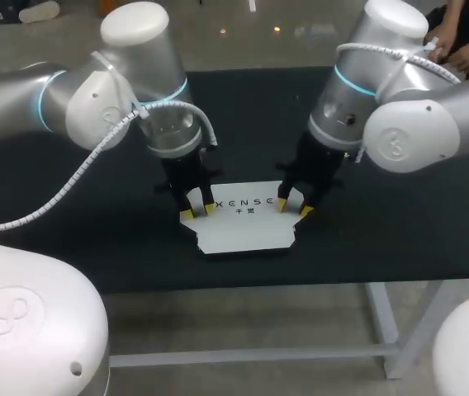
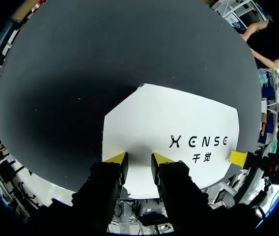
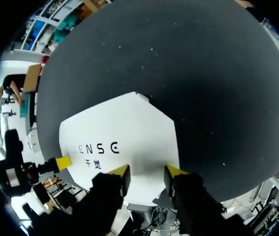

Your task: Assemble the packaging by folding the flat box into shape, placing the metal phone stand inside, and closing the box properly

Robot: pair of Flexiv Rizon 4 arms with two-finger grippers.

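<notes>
Working on: the first step, folding. The flat white cardboard box (image 1: 243, 227) lies unfolded with its printed face up, so you have the shaping, loading and closing all ahead of you.
Box: it lies flat on the black-topped bench (image 1: 94, 239), near the bench's front edge and between your two arms.
Left pincer (image 1: 198, 211): it sits at the box's left end, on the side that carries the print. Its fingers are parted by a narrow gap and nothing is held. The yellow tips are down at the card's edge, but you cannot tell from here whether they press on it or hang just above.
Right pincer (image 1: 295, 207): it mirrors the left at the box's right end, fingers likewise parted and empty, tips at the card's edge.
Metal phone stand: it shows in no view, so you will likely have to find it once the box has its shape.
Next move: as a judgement, you need one pincer pinning the card while the other gets under a flap and lifts it along its crease.
Watch for: thin card lying flat gives little to grip, so the box may slide on the bench instead of folding.
</notes>
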